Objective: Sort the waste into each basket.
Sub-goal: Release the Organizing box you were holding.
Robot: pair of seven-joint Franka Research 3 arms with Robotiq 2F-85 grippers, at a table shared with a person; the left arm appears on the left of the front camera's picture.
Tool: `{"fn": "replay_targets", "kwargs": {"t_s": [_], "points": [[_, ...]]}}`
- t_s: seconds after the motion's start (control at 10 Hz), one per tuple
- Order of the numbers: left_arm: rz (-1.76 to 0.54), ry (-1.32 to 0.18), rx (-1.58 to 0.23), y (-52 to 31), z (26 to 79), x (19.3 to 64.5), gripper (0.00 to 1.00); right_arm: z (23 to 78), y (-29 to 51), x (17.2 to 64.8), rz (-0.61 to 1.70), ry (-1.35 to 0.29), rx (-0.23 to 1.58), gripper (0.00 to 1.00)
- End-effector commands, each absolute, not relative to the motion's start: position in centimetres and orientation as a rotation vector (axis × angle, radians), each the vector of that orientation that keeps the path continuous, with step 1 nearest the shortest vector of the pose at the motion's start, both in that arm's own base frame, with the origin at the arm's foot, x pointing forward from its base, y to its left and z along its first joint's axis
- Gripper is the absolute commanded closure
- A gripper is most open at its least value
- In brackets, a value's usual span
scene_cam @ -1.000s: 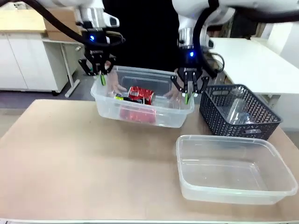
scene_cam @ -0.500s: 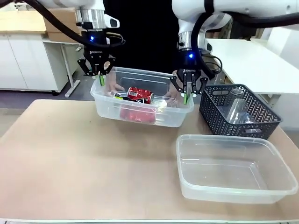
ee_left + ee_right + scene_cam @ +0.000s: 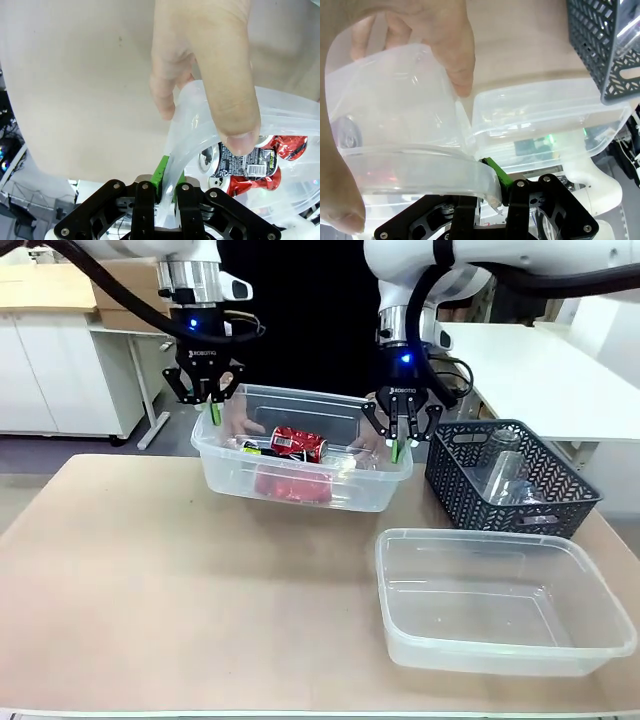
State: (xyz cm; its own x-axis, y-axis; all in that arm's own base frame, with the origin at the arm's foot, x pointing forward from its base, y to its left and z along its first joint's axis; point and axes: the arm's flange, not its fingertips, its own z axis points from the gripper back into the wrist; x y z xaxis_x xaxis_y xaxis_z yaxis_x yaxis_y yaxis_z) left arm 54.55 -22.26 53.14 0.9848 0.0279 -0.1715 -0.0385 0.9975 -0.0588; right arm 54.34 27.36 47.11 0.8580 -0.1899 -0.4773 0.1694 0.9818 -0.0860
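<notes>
A clear tub (image 3: 345, 490) with red-and-silver cans (image 3: 300, 445) inside is held at both ends. My left gripper (image 3: 213, 412) is shut on its left rim and my right gripper (image 3: 397, 448) is shut on its right rim. In the left wrist view, the green pads (image 3: 161, 170) pinch the rim (image 3: 182, 145), with a person's hand (image 3: 210, 65) gripping the same edge above the cans (image 3: 250, 162). In the right wrist view, my gripper (image 3: 487, 187) clamps the tub's rim (image 3: 420, 160), and a person's hand (image 3: 440, 35) holds the far wall. A second clear tub (image 3: 500, 655), with nothing in it, sits at the front right.
A dark lattice basket (image 3: 470, 495) stands at the right with a clear plastic bottle (image 3: 510, 475) inside. It shows in the right wrist view as a dark basket (image 3: 600, 50) beside the second tub (image 3: 545, 115). Bare tabletop (image 3: 170, 590) spreads across the left and front.
Both grippers and the tub they hold have stayed in about the same place. The cans have barely moved inside it.
</notes>
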Motion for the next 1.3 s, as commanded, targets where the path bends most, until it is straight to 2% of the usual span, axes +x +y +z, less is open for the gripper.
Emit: {"fn": "replay_targets", "kwargs": {"t_s": [0.0, 0.1, 0.2, 0.3, 0.4, 0.5, 1.2], "points": [[0.033, 0.172, -0.062, -22.3, 53.1, 54.5, 0.94, 47.1, 27.4, 54.3, -0.189, 0.505, -0.041, 0.95], [-0.016, 0.166, -0.070, -22.7, 53.5, 54.6, 0.36, 48.1, 25.2, 52.6, -0.261, 0.416, -0.001, 0.39], [-0.015, 0.151, -0.063, -22.9, 54.0, 54.6, 0.36, 48.9, 24.2, 51.6, -0.255, 0.378, 0.053, 0.39], [-0.010, 0.146, -0.056, -23.0, 54.2, 54.5, 0.00, 49.2, 23.6, 51.2, -0.272, 0.351, 0.069, 0.00], [-0.004, 0.136, -0.060, -23.0, 54.3, 54.3, 0.32, 49.2, 23.3, 51.0, -0.278, 0.341, 0.085, 0.35], [0.003, 0.129, -0.062, -22.8, 54.5, 54.1, 0.00, 49.3, 23.3, 51.0, -0.267, 0.322, 0.105, 0.00], [-0.017, 0.089, -0.073, -22.6, 54.8, 53.2, 0.00, 49.6, 22.9, 50.3, -0.264, 0.248, 0.147, 0.00]]}}
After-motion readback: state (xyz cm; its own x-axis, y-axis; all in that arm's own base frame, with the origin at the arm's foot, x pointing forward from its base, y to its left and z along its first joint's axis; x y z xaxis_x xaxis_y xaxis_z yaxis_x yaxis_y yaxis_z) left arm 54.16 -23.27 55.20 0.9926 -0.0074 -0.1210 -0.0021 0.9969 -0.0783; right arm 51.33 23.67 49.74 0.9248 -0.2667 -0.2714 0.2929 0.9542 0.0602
